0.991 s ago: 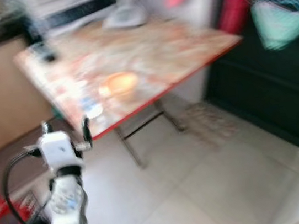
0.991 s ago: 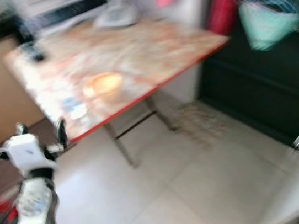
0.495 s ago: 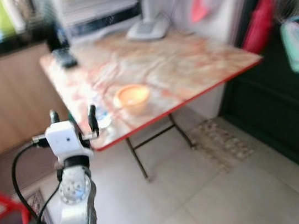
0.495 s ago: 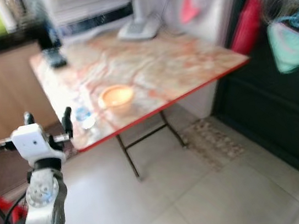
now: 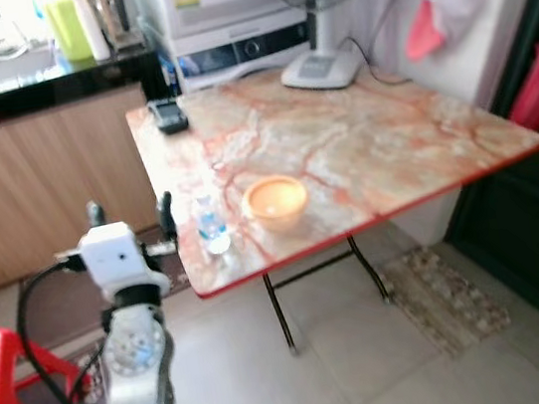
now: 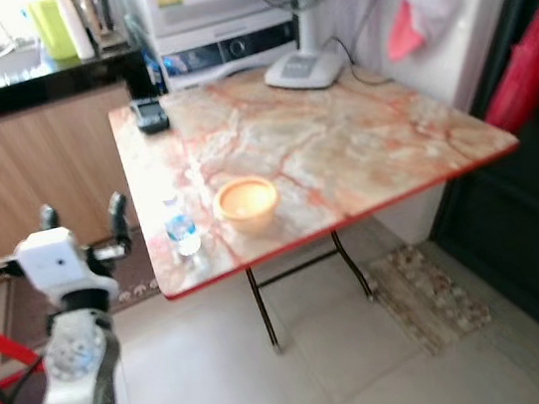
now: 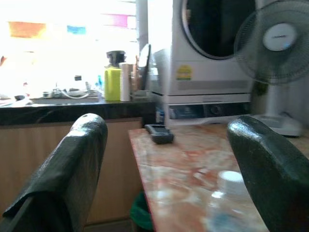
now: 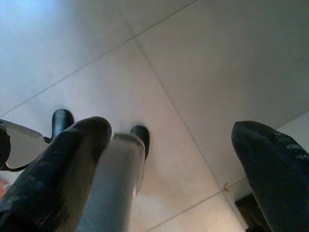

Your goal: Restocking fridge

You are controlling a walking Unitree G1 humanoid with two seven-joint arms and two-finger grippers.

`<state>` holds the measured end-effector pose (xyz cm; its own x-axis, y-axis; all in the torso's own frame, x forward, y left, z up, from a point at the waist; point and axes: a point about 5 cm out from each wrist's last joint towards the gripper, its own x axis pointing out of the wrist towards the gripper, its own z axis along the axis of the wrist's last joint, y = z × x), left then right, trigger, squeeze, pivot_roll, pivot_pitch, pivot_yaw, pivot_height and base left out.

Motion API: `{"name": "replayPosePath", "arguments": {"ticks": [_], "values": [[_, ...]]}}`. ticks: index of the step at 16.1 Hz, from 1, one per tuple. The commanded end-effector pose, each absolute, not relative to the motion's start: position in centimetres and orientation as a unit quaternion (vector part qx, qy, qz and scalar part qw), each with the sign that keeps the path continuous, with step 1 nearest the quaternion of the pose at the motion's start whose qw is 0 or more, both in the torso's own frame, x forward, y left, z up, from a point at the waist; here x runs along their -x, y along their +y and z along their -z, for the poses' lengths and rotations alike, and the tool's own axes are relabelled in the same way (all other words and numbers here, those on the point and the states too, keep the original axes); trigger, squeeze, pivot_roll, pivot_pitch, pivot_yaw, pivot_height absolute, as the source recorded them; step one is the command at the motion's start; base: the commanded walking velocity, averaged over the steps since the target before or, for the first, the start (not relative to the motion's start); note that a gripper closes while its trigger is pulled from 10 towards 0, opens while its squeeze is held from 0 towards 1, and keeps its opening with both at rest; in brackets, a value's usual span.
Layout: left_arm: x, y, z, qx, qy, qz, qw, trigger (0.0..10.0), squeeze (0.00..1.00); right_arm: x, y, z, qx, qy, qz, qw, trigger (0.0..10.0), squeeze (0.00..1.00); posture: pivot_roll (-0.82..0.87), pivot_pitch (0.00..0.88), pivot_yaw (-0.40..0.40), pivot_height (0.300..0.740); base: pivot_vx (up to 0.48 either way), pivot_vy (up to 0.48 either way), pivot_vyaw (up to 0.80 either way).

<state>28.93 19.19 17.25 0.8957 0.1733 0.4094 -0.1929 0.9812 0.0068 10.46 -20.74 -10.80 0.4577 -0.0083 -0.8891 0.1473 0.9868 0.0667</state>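
- Left tool: raised well above bench height just off the near left corner of the bench, its two black fingers spread wide apart and holding nothing.
- Water bottle: the likely item to restock; it stands upright near the bench's front left edge, just beside the orange bowl and apart from it.
- In the left wrist view the bottle sits low and toward one finger, not centred in the gap.
- Right tool: hangs idle over the tiled floor, fingers spread, empty.
- Background: a dark remote and a fan stand at the far side of the bench, well clear of the reach.
- Advised technique: step closer, centre the bottle between the fingers, approach level from the open left side, and close on its middle, keeping away from the bowl.
- Risk: a light bottle so near the edge may tip if nudged.
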Motion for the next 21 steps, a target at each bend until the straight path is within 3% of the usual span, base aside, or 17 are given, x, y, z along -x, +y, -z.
{"name": "replayPosePath", "arguments": {"ticks": [1, 11, 15, 21], "values": [[-28.7, 20.1, -17.3, -0.031, -0.2, -0.113, 0.973, 10.0, 0.0, -10.6, -20.2, 10.8, -0.072, 0.516, 0.039, 0.852, 10.0, 0.0, 0.18, 0.024, -0.042, 0.74, 0.281, 0.0, 0.0], [-29.0, 19.6, -17.9, -0.042, -0.189, -0.087, 0.977, 10.0, 0.0, -10.3, -19.7, 11.0, -0.089, 0.514, 0.062, 0.851, 10.0, 0.0, 0.16, 0.069, -0.005, 0.74, 0.281, 0.0, 0.0], [-28.7, 18.2, -18.6, -0.051, -0.184, -0.012, 0.982, 10.0, 0.0, -10.6, -19.7, 10.9, -0.087, 0.511, 0.056, 0.853, 10.0, 0.0, 0.18, 0.065, -0.009, 0.74, 0.0, 0.0, 0.0], [-29.5, 18.4, -23.0, -0.062, -0.176, -0.01, 0.982, 10.0, 0.0, -10.7, -19.5, 10.9, -0.08, 0.514, 0.052, 0.852, 10.0, 0.0, 0.19, 0.058, -0.003, 0.74, 0.0, 0.0, 0.0]]}}
